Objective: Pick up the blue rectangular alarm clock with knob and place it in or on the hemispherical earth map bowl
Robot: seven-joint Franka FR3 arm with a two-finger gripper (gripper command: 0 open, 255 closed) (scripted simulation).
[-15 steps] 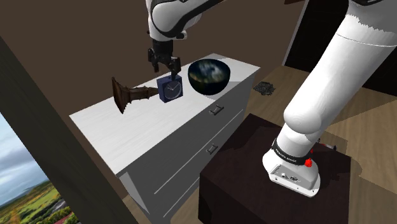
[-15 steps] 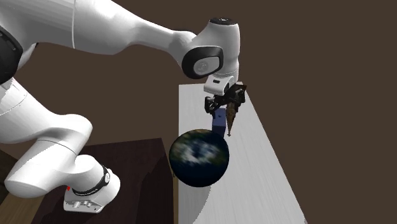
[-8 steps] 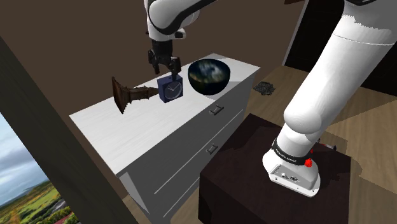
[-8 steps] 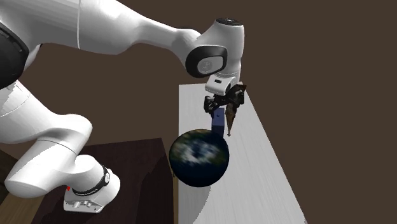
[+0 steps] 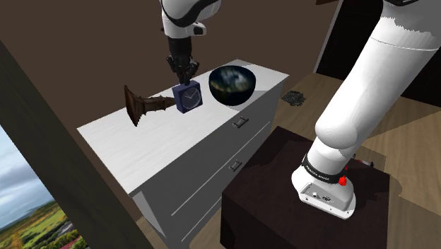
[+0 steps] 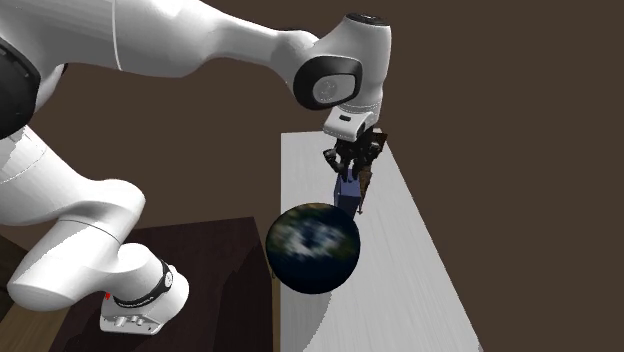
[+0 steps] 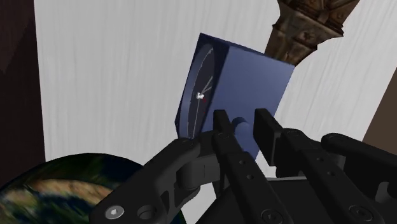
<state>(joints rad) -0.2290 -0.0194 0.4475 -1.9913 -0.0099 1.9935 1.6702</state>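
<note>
Grasp made: the robot's black hand [image 7: 242, 122] is clenched on the top knob of the blue alarm clock [image 5: 187, 97]. The clock hangs at or barely above the white surface [image 5: 141, 145], just beside the earth-map bowl [image 5: 232, 83]. The next move likely calls for a clean lift, then a short carry over the bowl's rim.

Your arm [image 5: 374, 78] reaches up & over w/ wrist pointing straight down. Pincer [image 7: 242, 121] fingers nearly together, clamped on the clock [image 7: 251, 79] knob.
</note>
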